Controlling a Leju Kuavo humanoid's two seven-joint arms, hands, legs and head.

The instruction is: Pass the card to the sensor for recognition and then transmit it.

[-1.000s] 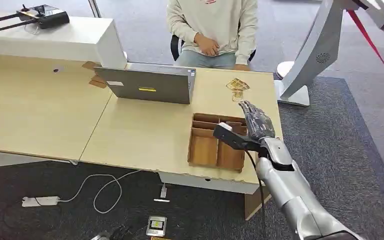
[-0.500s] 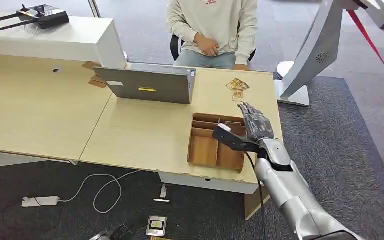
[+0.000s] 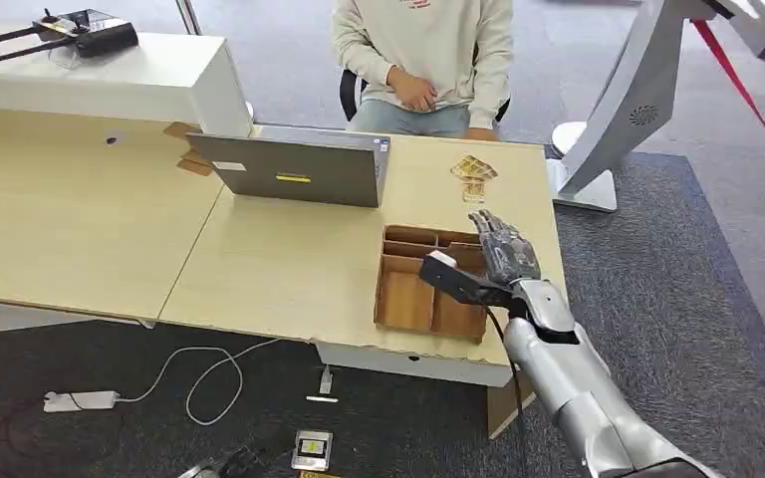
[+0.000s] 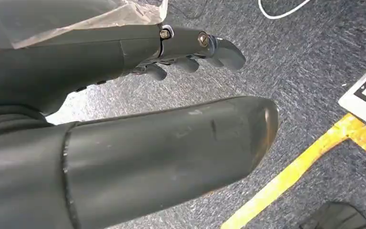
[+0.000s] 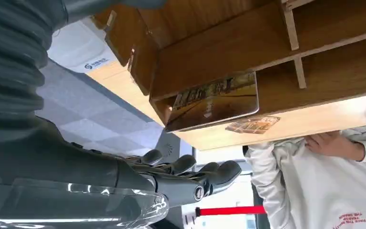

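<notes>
My right hand [image 3: 506, 251] hovers over the far right part of the wooden tray [image 3: 404, 299], fingers spread and holding nothing. In the right wrist view a gold-brown card [image 5: 214, 99] lies flat in a tray compartment [image 5: 219, 52], apart from the fingers [image 5: 190, 172]. More gold cards [image 3: 473, 169] lie on the table beyond the tray. My left hand [image 4: 186, 52] hangs above the carpet with its fingers apart and nothing in it.
A grey laptop [image 3: 299, 169] stands left of the cards. A person in a pale sweatshirt [image 3: 423, 50] sits behind the table. A white stand [image 3: 618, 110] rises at the right table end. Cables and a power strip [image 3: 80, 400] lie on the floor.
My right hand has drawn back a little toward me over the tray, still holding nothing. The cards and the tray have not moved.
</notes>
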